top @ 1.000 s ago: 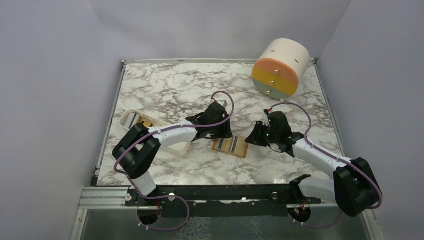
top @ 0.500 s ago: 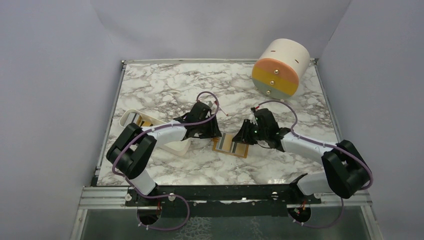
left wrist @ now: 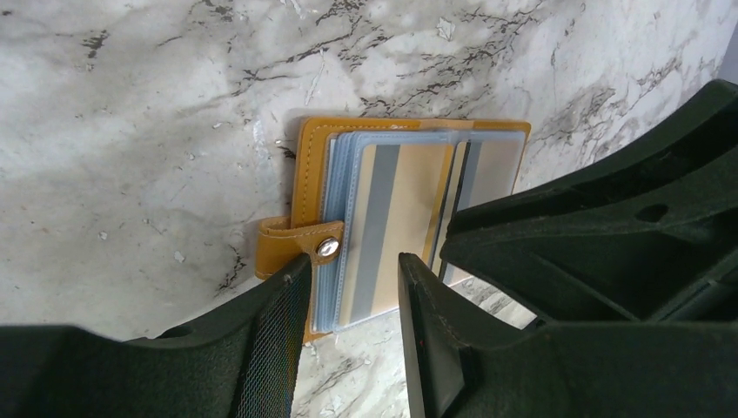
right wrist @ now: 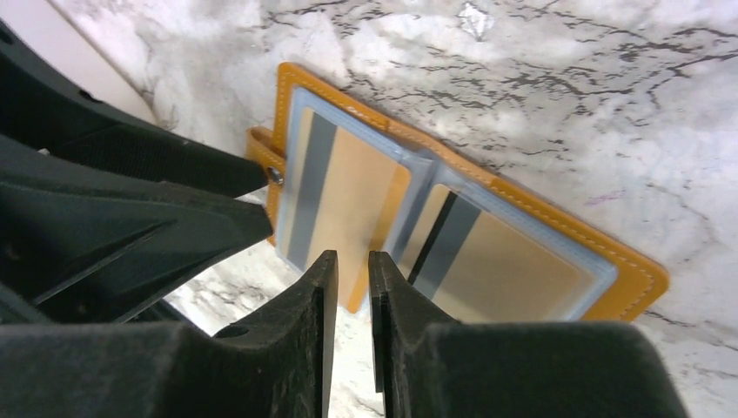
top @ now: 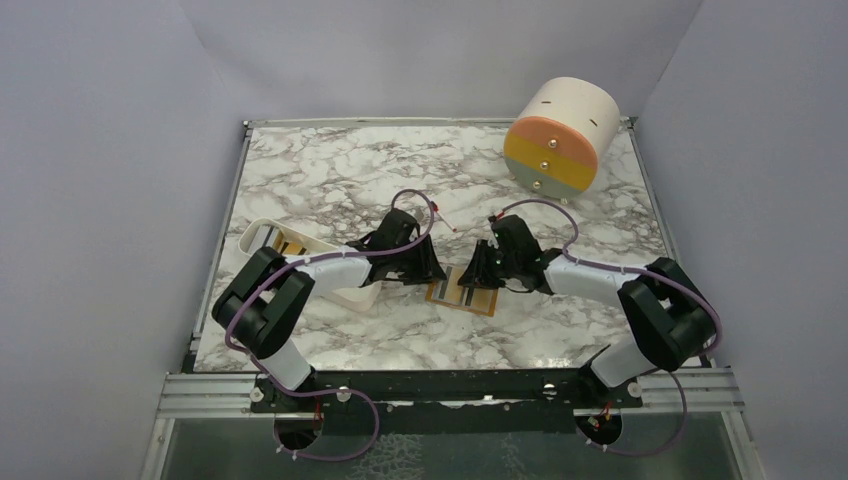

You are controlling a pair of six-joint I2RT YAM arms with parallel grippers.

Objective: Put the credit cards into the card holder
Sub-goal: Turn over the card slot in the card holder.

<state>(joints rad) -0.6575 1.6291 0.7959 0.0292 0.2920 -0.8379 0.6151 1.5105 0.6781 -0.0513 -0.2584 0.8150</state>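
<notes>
The card holder lies open and flat on the marble, orange-tan with blue-grey clear sleeves. A golden card with a grey stripe sits in its left sleeve and does not stick out past the near edge. A second card lies in the right sleeve. My left gripper is open, its fingers either side of the holder's snap-stud end. My right gripper is closed to a thin slit with nothing between the fingers, its tips at the golden card's near edge. In the top view the grippers meet over the holder.
A white oblong tray stands left of the holder, under the left arm, with more cards in it. A big cream-orange drum stands at the back right corner. Purple-grey walls enclose the table.
My right gripper has moved left onto the holder's near edge. My left gripper has drawn back a little to the left. The holder stays open in place.
</notes>
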